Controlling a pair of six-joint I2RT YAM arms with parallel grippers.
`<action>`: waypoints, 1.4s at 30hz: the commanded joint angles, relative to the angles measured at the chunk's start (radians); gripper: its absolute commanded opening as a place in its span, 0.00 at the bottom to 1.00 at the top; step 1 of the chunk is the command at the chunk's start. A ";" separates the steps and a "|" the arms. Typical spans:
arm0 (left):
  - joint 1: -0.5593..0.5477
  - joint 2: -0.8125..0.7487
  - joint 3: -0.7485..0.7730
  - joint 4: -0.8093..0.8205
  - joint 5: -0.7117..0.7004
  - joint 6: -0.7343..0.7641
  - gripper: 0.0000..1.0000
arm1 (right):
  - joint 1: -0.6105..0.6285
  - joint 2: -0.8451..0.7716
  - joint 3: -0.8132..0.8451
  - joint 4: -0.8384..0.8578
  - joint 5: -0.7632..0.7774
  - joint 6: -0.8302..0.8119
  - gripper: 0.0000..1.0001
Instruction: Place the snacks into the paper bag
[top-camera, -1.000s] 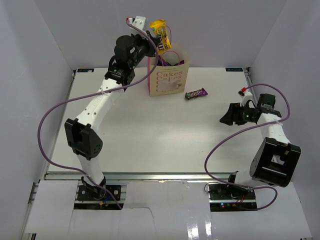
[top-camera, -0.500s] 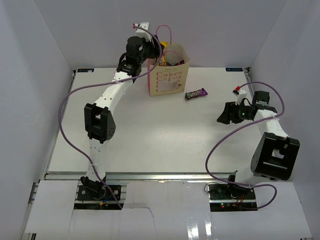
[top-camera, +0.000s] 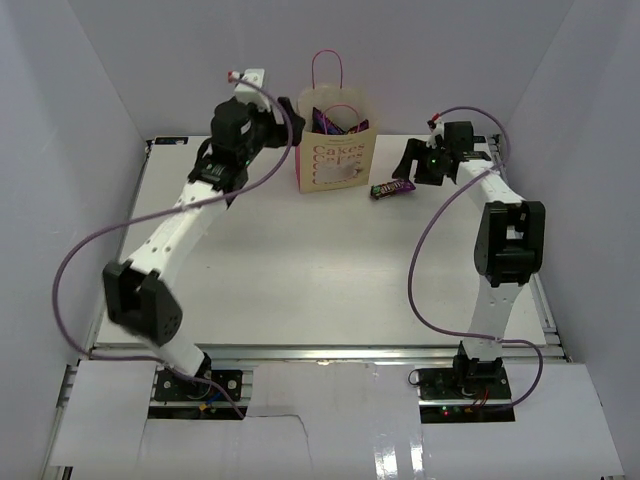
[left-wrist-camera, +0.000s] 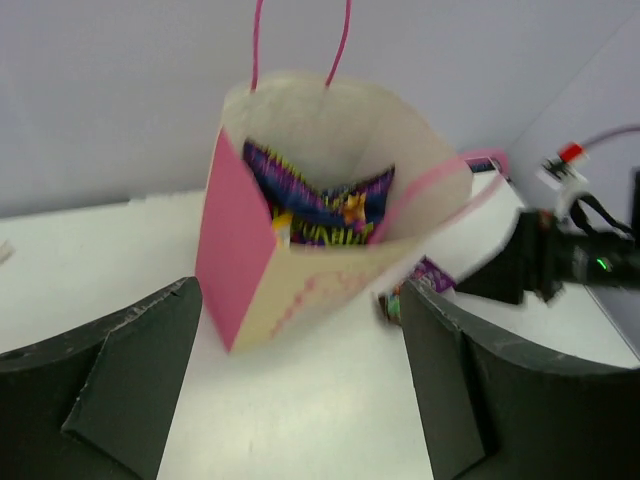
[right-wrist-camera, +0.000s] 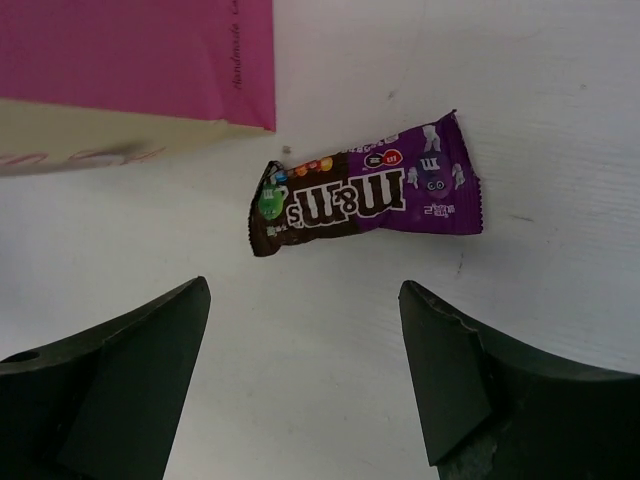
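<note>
The paper bag (top-camera: 336, 152) stands upright at the back of the table, pink handles up. Its open mouth (left-wrist-camera: 330, 130) shows the blue-purple chip bag (left-wrist-camera: 320, 208) inside, with a bit of yellow wrapper (left-wrist-camera: 283, 224) beside it. The dark brown-purple candy bar (top-camera: 391, 188) lies flat on the table just right of the bag. My right gripper (top-camera: 407, 160) hovers over that bar (right-wrist-camera: 365, 200), open, its fingers apart from it. My left gripper (top-camera: 284, 108) is open and empty, just left of the bag, higher than its top (left-wrist-camera: 298, 330).
White enclosure walls (top-camera: 100, 90) close in the table on the left, back and right. The bag's pink side (right-wrist-camera: 130, 50) stands close to the left of the bar. The right gripper (left-wrist-camera: 540, 265) shows beyond the bag in the left wrist view.
My left gripper let a yellow packet go over the bag, opened and drew back to the left. The right arm swung from the table's right side to above the candy bar and opened wider.
</note>
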 joint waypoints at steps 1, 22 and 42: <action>0.013 -0.372 -0.305 0.038 -0.075 -0.009 0.91 | 0.035 0.054 0.061 0.021 0.140 0.226 0.82; 0.025 -1.127 -1.088 -0.266 -0.149 -0.419 0.91 | 0.077 0.212 0.095 0.065 0.333 0.625 0.77; 0.025 -1.096 -1.082 -0.276 -0.109 -0.473 0.91 | 0.017 0.275 0.098 0.167 0.300 0.535 0.08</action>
